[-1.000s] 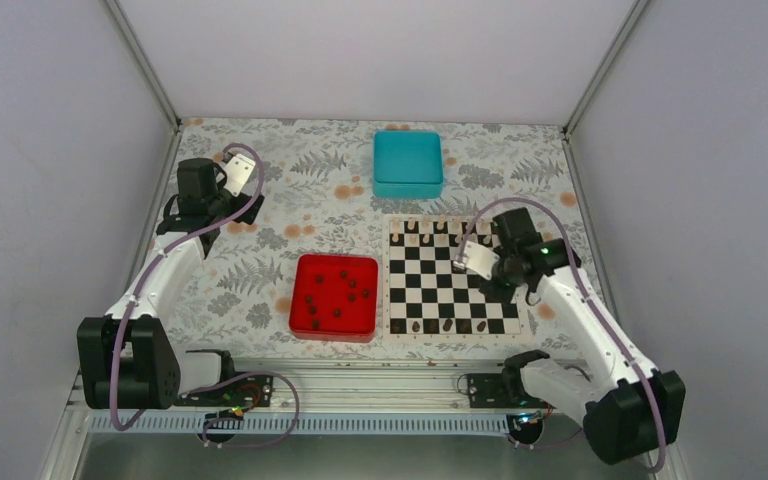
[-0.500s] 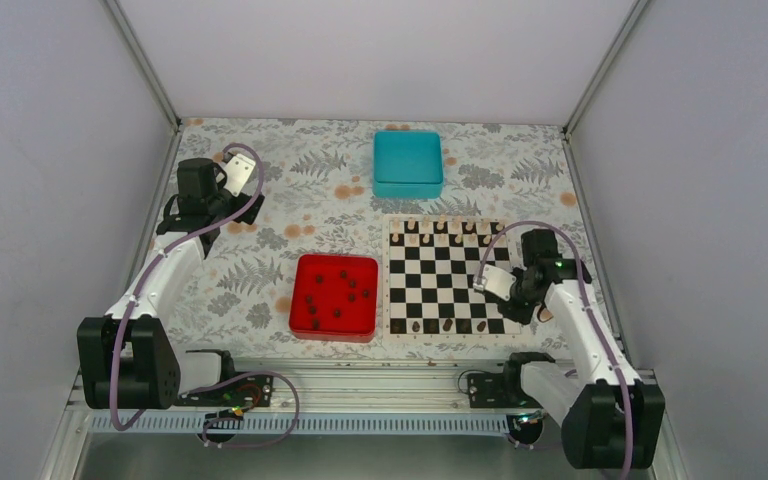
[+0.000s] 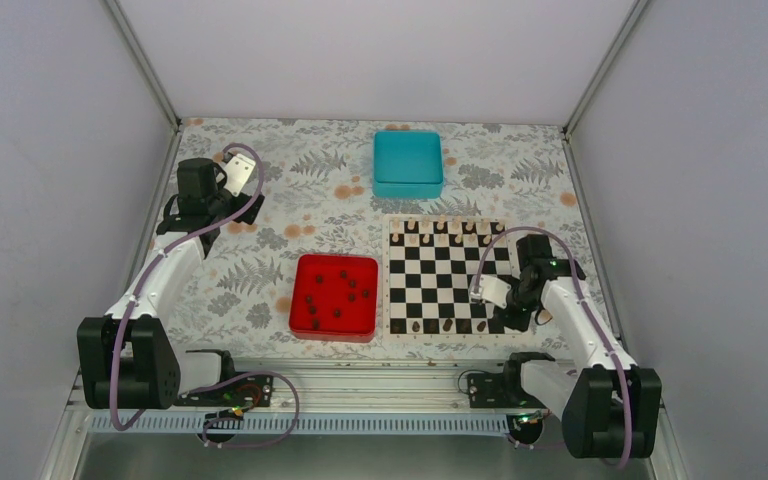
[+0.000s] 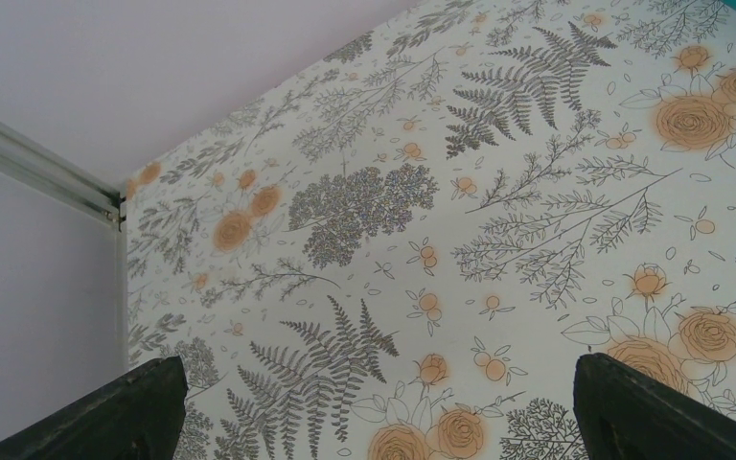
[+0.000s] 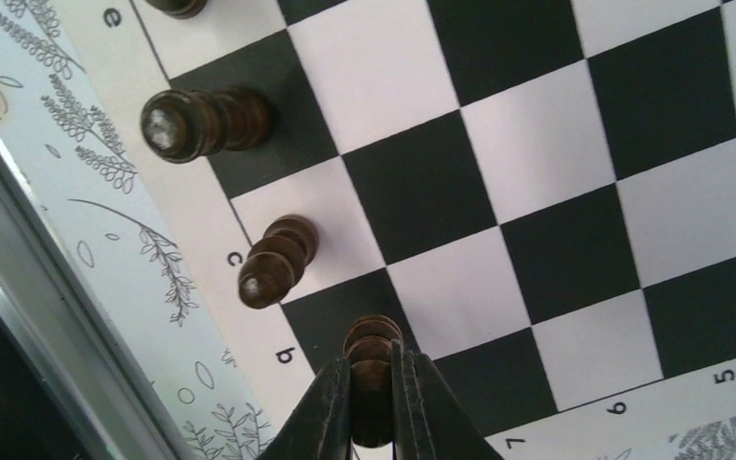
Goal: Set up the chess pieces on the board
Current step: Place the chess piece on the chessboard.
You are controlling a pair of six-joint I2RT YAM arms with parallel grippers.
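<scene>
Dark piece: pinched in the right tool, which is clenched on it, over the black b-file square at the near edge of the board. I cannot tell whether its base touches the square. The c-file piece stands just beside the tool, with the d-file piece beyond it.

Recommended: lower straight, seat the piece centred and upright, open narrowly, and lift clear vertically so the c-file piece is not clipped.

More chess pieces lie in the red tray, well to this tool's left. Left tool: released, empty, over bare surface.
</scene>
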